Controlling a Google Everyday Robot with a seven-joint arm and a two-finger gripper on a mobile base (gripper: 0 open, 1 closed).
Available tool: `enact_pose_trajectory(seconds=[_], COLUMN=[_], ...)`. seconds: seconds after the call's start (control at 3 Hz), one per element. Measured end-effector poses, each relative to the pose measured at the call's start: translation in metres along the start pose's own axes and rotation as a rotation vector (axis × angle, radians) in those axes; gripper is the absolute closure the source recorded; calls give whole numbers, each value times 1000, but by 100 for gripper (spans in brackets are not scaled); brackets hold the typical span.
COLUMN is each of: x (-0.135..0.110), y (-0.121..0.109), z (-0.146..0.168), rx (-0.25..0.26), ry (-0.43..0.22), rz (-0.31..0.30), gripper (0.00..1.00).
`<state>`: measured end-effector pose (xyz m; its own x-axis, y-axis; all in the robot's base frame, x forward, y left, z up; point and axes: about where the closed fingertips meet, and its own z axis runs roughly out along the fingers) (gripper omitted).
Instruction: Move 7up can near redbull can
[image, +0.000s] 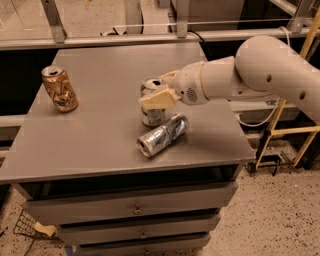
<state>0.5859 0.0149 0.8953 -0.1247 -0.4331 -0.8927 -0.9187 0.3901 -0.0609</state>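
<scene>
The 7up can (152, 116), short and silvery with a greenish label, stands upright on the grey table (100, 135) near its middle. My gripper (152, 90) reaches in from the right and is shut on the can's upper part, with one cream finger (159, 98) across its front and the other behind it. The redbull can (163, 135), slim and shiny silver with blue patches, lies on its side just in front of the 7up can, almost touching it.
A dented orange-copper can (60, 89) stands at the table's left side. The table is a drawer cabinet with its front edge (125, 172) close by. A metal rail (150, 37) runs behind it. A yellow frame (292, 130) stands to the right.
</scene>
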Motion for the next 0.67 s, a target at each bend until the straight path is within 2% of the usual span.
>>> enact_pose_trajectory(seconds=[0.33, 0.67], x=[10, 8], y=[-1, -1], z=[-5, -6], rx=[26, 26], ry=[-12, -12], rz=[21, 21], gripper=[98, 77])
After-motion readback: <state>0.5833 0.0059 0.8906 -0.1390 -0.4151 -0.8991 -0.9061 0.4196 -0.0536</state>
